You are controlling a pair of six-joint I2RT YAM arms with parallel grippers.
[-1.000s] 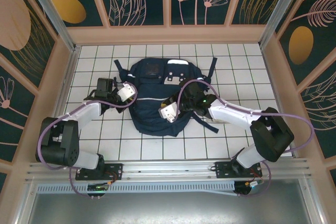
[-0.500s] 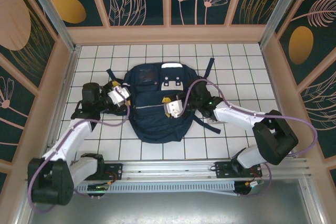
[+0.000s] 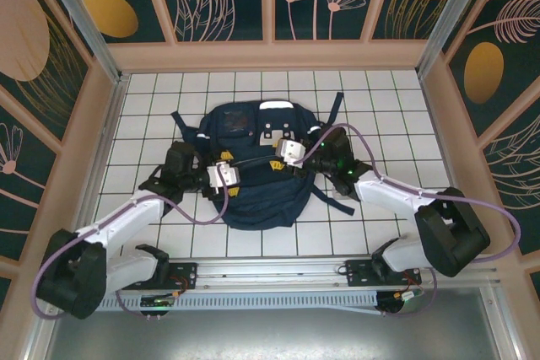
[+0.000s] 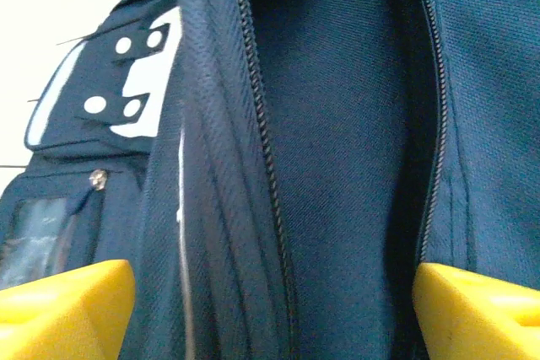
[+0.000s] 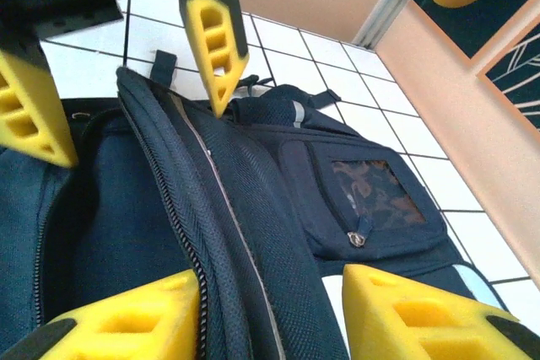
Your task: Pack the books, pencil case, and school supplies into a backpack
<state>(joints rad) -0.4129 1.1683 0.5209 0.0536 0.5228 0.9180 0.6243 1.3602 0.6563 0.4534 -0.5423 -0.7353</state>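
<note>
The navy backpack [image 3: 257, 204] lies flat in the middle of the tiled counter [image 3: 152, 107], its main zip [image 5: 173, 208] apparently parted. The left end effector [image 4: 270, 301] hangs wide over the fabric. The right end effector [image 5: 270, 318] straddles the zip ridge, fingers spread, gripping nothing. The bag is being opened; packing is still to come.
</note>
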